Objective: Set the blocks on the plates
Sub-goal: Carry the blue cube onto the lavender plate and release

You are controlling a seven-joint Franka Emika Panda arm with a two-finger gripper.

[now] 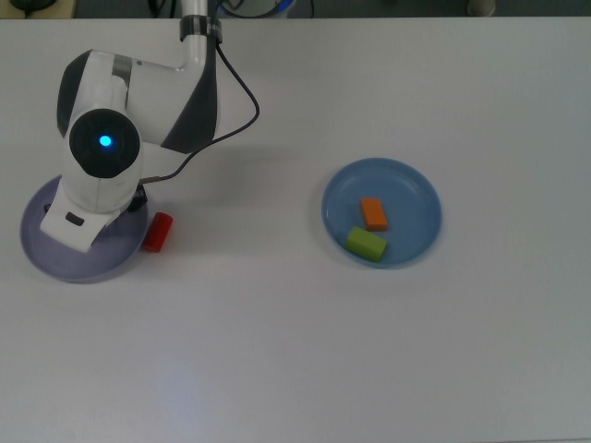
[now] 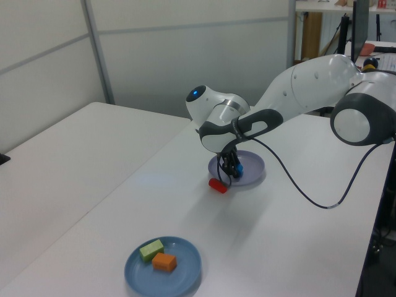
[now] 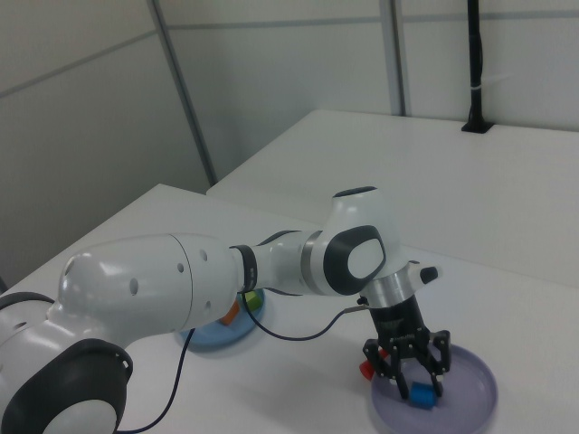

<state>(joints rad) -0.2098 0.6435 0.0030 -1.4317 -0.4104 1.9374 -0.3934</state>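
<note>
the arm reaches over the pale lavender plate (image 1: 55, 263), and its fingers (image 3: 403, 384) hang low above the plate's floor. in the right view the fingers are spread, with the blue block (image 3: 422, 394) lying on the plate between and just below their tips; whether a tip touches it cannot be told. in the left view the blue block (image 2: 238, 169) shows on the lavender plate (image 2: 252, 166) under the wrist. in the top view the arm hides the block. the red cylinder (image 1: 158, 232) lies on its side on the white surface (image 1: 277, 351), just beside the lavender plate's rim on the top view's right. well apart, the blue plate (image 1: 416, 189) holds the orange block (image 1: 374, 213) and the lime-green block (image 1: 366, 244), near each other.
</note>
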